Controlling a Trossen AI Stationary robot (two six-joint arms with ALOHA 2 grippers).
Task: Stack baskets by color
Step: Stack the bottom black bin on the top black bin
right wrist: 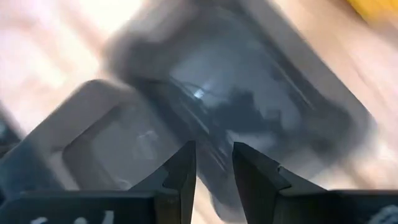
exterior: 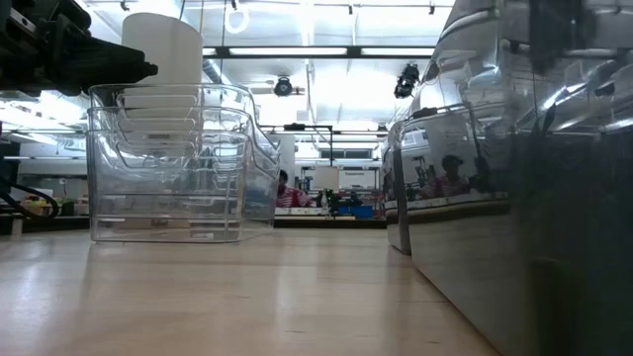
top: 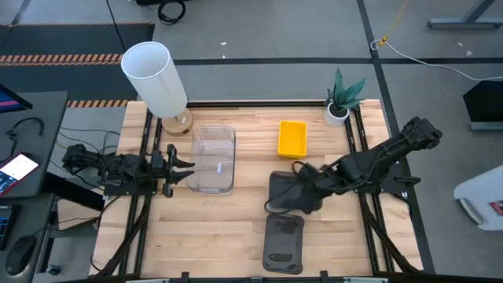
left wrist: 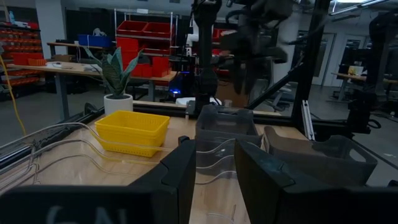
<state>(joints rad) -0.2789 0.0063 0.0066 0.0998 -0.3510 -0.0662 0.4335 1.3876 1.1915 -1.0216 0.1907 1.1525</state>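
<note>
Right gripper jaws slightly apart over grey basket at desk centre, gripping nothing. Left gripper jaws apart, empty, beside clear stack. Second grey basket at front edge. Yellow basket near plant.

Open lanes and blocked spots on the table

A wide bare strip lay between the clear baskets and the dark grey baskets; the front left corner stood free too. The white cylinder and plant pot blocked the back corners (a yellow basket sat between), while another grey basket filled the front edge.
</note>
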